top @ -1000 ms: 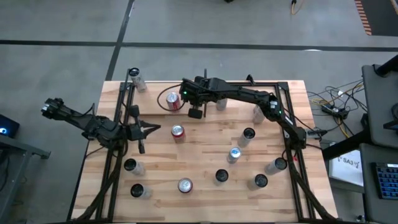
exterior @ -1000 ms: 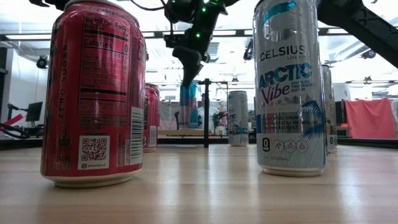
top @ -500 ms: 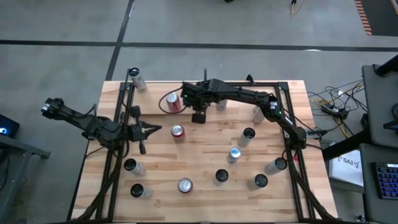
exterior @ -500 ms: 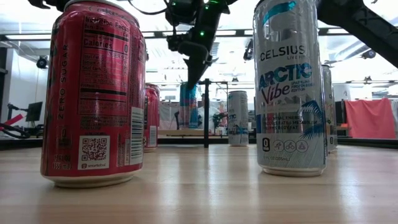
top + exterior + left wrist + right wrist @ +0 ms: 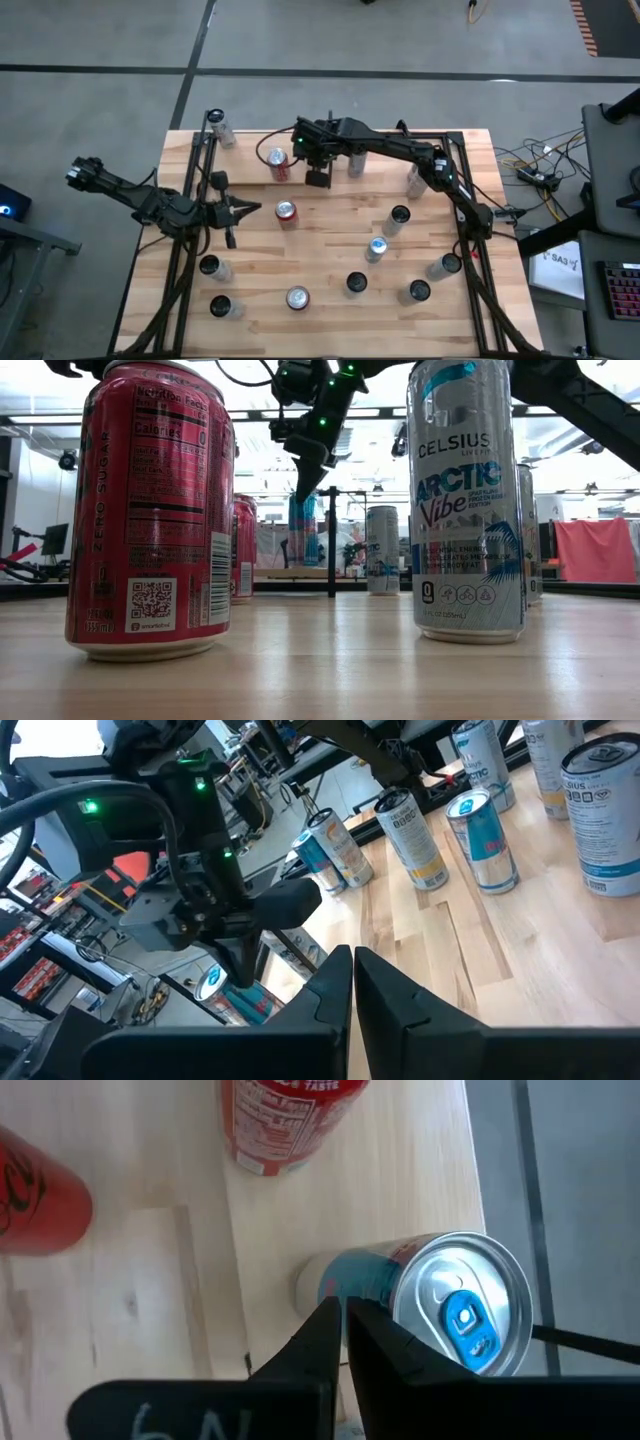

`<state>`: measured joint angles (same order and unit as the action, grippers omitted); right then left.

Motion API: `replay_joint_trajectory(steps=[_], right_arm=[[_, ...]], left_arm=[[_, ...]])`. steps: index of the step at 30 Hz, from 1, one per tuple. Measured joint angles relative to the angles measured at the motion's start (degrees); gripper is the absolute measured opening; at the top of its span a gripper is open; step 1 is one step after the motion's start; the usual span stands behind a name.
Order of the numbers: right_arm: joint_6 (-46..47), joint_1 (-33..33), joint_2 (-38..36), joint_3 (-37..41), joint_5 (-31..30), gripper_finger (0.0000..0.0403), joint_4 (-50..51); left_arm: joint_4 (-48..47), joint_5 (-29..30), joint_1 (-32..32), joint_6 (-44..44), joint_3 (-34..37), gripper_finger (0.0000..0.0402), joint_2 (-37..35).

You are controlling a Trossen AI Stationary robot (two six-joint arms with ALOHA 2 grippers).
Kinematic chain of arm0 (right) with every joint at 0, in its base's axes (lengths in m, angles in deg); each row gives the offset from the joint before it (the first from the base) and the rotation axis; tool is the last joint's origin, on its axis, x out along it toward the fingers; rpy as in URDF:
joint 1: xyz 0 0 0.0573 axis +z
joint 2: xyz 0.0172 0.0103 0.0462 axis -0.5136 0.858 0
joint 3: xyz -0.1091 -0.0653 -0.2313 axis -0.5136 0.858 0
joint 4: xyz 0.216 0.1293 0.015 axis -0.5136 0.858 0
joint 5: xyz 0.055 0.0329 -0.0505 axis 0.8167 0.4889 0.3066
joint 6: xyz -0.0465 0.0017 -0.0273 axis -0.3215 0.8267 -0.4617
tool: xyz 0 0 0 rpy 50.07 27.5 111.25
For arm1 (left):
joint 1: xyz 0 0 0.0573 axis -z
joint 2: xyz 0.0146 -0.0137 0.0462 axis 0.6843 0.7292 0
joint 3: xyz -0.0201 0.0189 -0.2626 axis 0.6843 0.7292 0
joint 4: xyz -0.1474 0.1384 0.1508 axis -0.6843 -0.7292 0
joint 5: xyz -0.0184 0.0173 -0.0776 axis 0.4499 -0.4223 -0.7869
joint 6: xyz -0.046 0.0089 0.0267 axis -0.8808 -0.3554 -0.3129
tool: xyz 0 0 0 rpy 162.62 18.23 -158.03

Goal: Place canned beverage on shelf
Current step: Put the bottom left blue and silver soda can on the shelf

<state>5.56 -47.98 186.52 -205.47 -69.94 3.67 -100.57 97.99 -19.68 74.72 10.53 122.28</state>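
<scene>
A blue canned beverage (image 5: 440, 1295) stands upright on its base on the pale shelf (image 5: 420, 1180) near the table's far edge. In the low view the same can (image 5: 303, 530) stands on the shelf (image 5: 280, 572) beside a thin black rod. My right gripper (image 5: 343, 1308) is shut, slanting down, with its tips at the can's upper rim (image 5: 303, 490). A red can (image 5: 279, 163) stands just to the left of it. My left gripper (image 5: 243, 207) hangs shut over the table's left part and touches nothing. My right gripper's shut fingertips (image 5: 325, 1320) stand at the upper side of the blue can (image 5: 350, 1285), slanting down from the table's right. Whether they touch it, I cannot tell. The can stands upright on the shelf.
Several cans stand loose on the table: a red one (image 5: 287, 210) at the middle, another red one (image 5: 297, 297) near the front edge, and silver ones (image 5: 377, 247) to the right. A black metal frame (image 5: 455, 150) runs along the table's far and right sides.
My right gripper has barely moved in the last half second and has stayed shut. The blue can stands where it stood.
</scene>
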Motion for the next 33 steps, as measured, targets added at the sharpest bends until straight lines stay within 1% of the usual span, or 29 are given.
replay_joint_trajectory(steps=[10, 13, 20, 33], right_arm=[[1.8, 0.2, -0.1, 0.0, 1.7, 0.0013, 2.9], [0.9, -0.1, -0.1, 0.1, 1.4, 0.0013, 2.4], [-3.7, -1.7, 0.4, 0.1, 1.4, 0.0013, -2.1], [-2.4, -1.6, 0.4, 0.1, 1.4, 0.0013, -0.9]], left_arm=[[0.0, 0.0, 0.0, 0.0, 0.0, 0.0000, 0.0], [0.0, 0.0, 0.0, 0.0, 0.0, 0.0000, 0.0], [0.0, 0.1, 0.0, 0.0, 0.0, 0.0000, 0.0], [0.0, 0.1, 0.0, 0.0, 0.0, 0.0000, 0.0]])
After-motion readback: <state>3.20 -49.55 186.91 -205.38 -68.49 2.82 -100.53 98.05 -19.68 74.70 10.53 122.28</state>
